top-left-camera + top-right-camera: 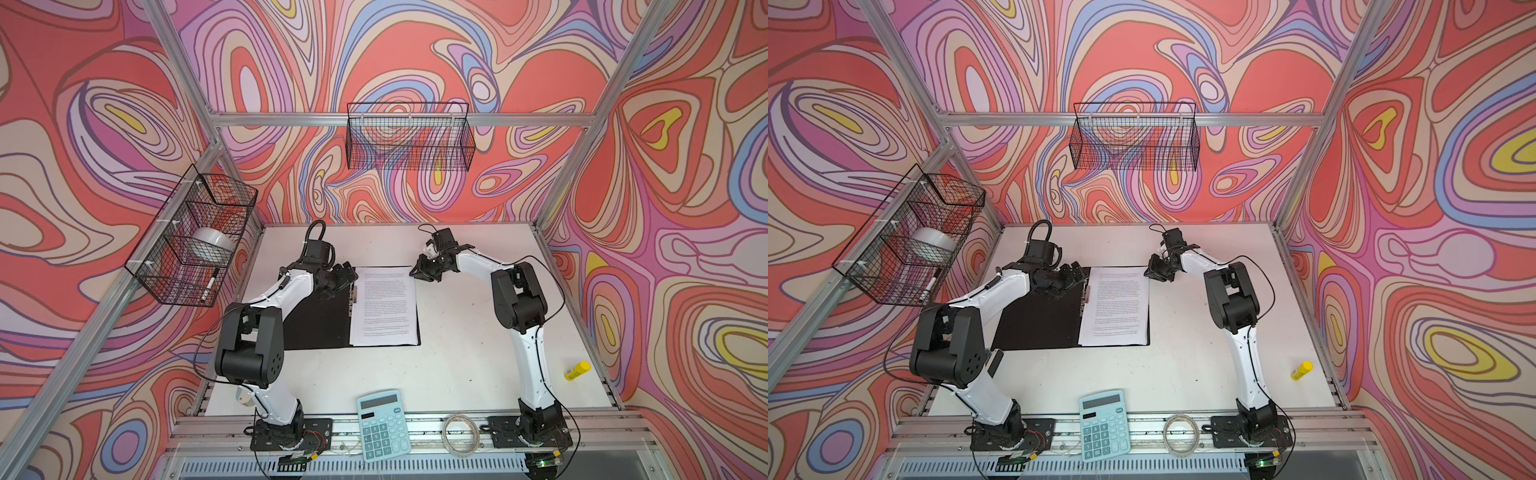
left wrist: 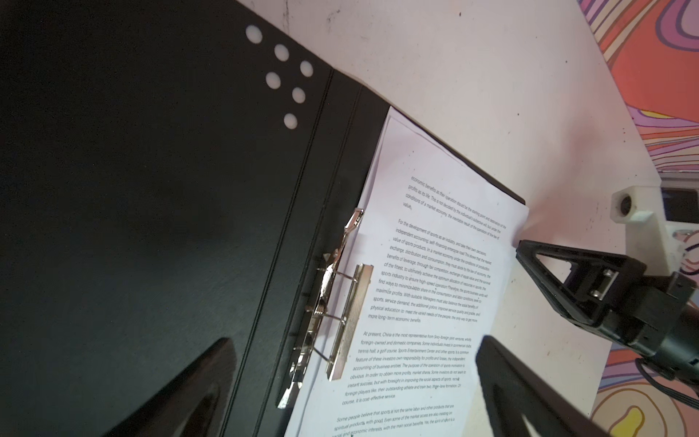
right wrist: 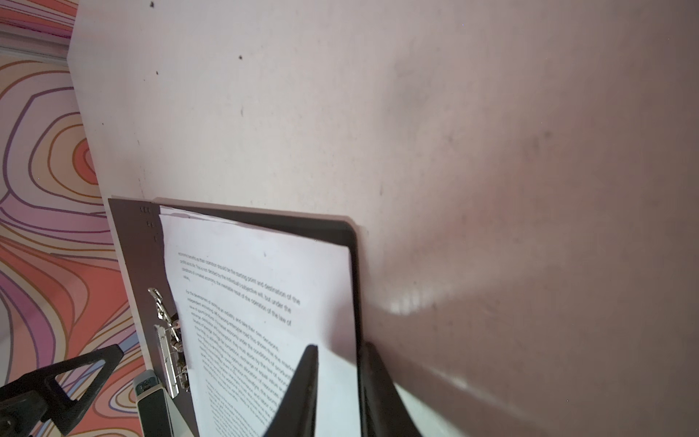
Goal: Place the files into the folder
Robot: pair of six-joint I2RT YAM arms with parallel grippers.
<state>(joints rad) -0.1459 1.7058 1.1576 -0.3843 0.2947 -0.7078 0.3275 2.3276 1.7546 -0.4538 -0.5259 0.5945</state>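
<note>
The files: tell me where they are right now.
In both top views the files lie flat on the right half of the open folder, just right of its metal clip, left of table centre.

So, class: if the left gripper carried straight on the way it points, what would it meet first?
Probably the metal clip on the spine of the folder, beside the files. The left gripper, jaws wide open, points at it in the left wrist view; depth is unclear.
</note>
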